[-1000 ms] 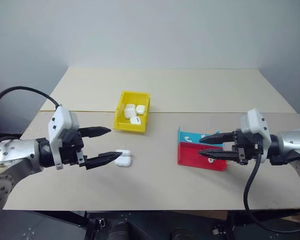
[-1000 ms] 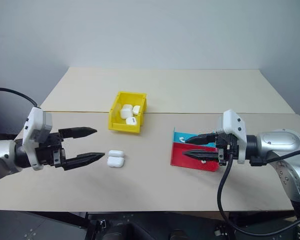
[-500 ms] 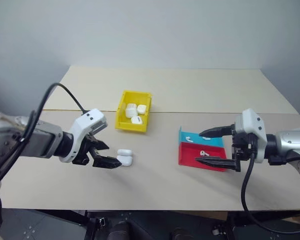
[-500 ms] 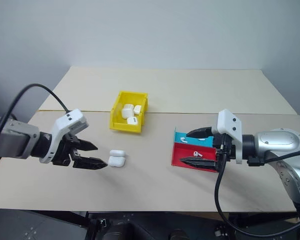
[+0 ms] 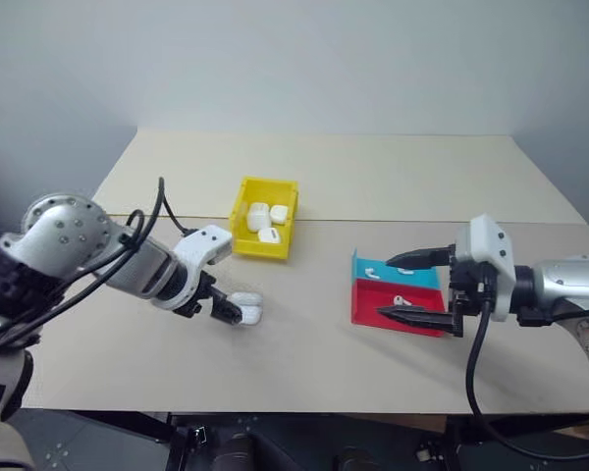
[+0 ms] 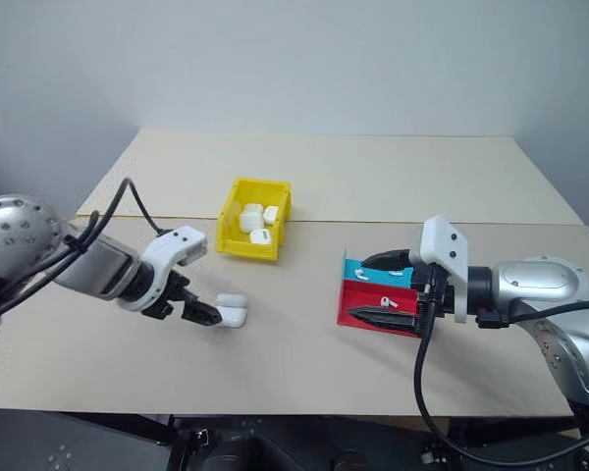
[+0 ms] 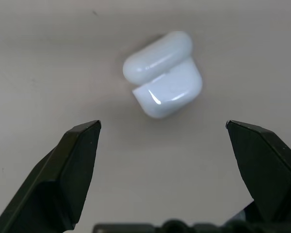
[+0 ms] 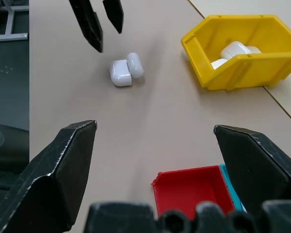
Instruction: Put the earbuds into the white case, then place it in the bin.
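White case (image 7: pixel 164 80), lid open: being lined up just ahead of left gripper (image 7: pixel 163 131) | jaws being held wide, empty | right gripper (image 5: pixel 419 287) farther off, likewise spread.

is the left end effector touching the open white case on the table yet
Apart. In the left wrist view, bare table shows between the white case and both fingers of the open left end effector.

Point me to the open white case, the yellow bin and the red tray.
white case (image 7: pixel 166 77), left wrist view, body just below the flipped lid
yellow bin (image 6: pixel 244 249), right eye view, near wall
red tray (image 5: pixel 398 317), left eye view, near wall
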Controlling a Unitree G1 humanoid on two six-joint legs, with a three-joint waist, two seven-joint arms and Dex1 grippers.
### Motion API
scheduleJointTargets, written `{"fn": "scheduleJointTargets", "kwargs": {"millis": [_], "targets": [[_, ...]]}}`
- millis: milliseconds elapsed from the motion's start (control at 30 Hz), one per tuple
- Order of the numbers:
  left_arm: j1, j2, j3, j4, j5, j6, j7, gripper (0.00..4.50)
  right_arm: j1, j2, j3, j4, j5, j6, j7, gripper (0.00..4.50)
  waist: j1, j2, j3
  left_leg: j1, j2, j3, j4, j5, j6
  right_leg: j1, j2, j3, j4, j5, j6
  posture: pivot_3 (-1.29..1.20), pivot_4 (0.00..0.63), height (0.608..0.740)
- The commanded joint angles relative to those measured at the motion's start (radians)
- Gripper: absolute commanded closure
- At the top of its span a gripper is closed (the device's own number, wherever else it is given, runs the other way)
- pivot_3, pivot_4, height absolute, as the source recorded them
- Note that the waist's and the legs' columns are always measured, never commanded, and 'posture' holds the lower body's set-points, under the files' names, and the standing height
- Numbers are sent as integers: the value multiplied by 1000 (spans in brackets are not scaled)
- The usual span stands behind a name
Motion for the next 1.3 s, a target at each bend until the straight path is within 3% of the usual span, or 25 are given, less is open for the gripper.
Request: {"fn": "scheduleJointTargets", "kwargs": {"millis": [33, 200, 600, 800, 1300], "targets": [[-70, -15, -76, 34, -43, -4, 103, 0, -8, -1, -19, -28, 20, 2, -3, 19, -1, 0, 0, 0, 0, 0, 0, 0, 0, 0, 0, 0, 0, 0, 0, 0, 150, 740], [-127, -73, -148, 78, -43, 20, 78, 0, -1, 0, -25, -36, 28, 12, -12, 19, 1, 0, 0, 0, -1, 2, 0, 1, -2, 0, 0, 0, 0, 0, 0, 0, 150, 740], [-149, -187, -169, 241, -43, 41, 145, 0, 20, 6, -38, -40, 20, 9, -27, 19, -1, 0, 0, 0, -1, 2, 0, 1, -2, 0, 0, 0, 0, 0, 0, 0, 150, 740], [-110, -175, -136, 190, -43, 10, 218, 0, 20, 8, -40, -39, 20, 8, -31, 19, -1, 0, 0, 0, -1, 2, 0, 2, -3, 0, 0, -1, 0, 0, 0, 0, 150, 740], [-101, -151, -148, 153, -43, 21, 159, 0, 25, 8, -40, -34, 21, 3, -15, 19, 0, 0, 0, -1, -1, 2, 0, 2, -3, 0, 0, -1, -1, 0, 0, 0, 150, 740]]}}
